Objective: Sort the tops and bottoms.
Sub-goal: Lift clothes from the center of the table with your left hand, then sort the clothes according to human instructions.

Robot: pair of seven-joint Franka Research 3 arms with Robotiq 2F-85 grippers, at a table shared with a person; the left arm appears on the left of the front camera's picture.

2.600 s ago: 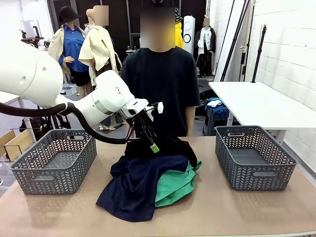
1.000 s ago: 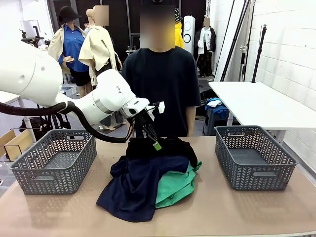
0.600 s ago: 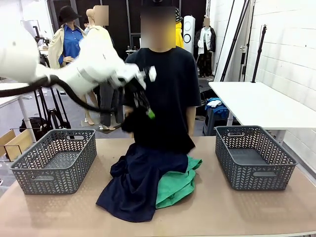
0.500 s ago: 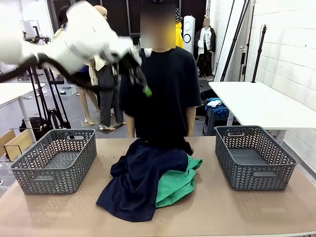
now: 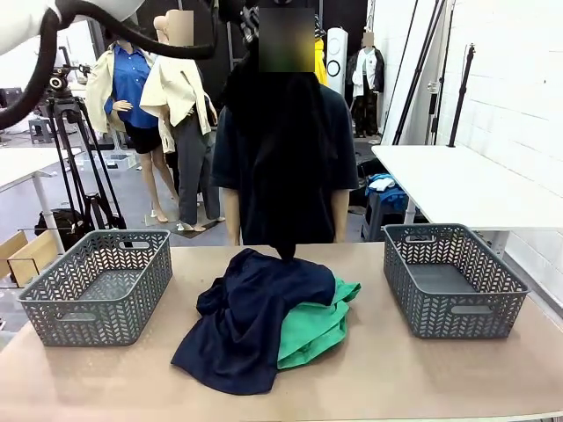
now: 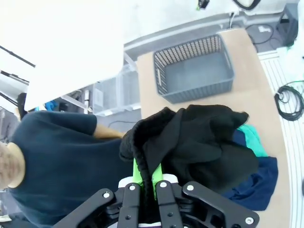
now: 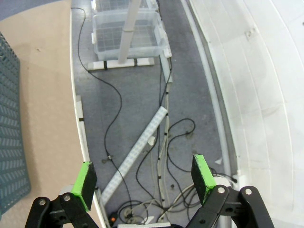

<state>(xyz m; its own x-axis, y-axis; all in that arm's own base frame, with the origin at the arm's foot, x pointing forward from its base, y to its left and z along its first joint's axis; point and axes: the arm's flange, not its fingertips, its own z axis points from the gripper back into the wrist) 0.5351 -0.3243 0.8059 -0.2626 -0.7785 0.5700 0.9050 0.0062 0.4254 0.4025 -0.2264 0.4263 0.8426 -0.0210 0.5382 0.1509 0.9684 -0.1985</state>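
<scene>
Garment clear of the pile. My left gripper (image 6: 145,173) is clamped almost fully shut on a bunched fold of the black garment (image 5: 277,149), with the cloth pinched between the green pads (image 6: 137,172). A second ago I held this fold low, at the top of the heap. The arm has since swung high, and the garment now hangs full length beneath the gripper, in front of the person (image 5: 341,132). Its lowest tip hangs just above the heap; I cannot tell whether it still brushes it.

Well below the gripper, the navy garment (image 5: 251,321) lies draped over the green garment (image 5: 318,323) on the table (image 5: 413,378). The lift has uncovered them but not dragged them off their spot.

Below and to either side of the gripper stand the left basket (image 5: 53,303) and the right basket (image 5: 453,308). Nothing shows inside either.

My right gripper (image 7: 142,178) stands with its jaws wide apart and holds nothing. It faces the floor beside the table.

Judgement: the pick is complete, with one item separated and two left to sort. The hanging shape, dark against a dark shirt, does not tell me top from bottom. The next move is to carry it over a basket and release. The trailing hem could catch the heap on the way.
</scene>
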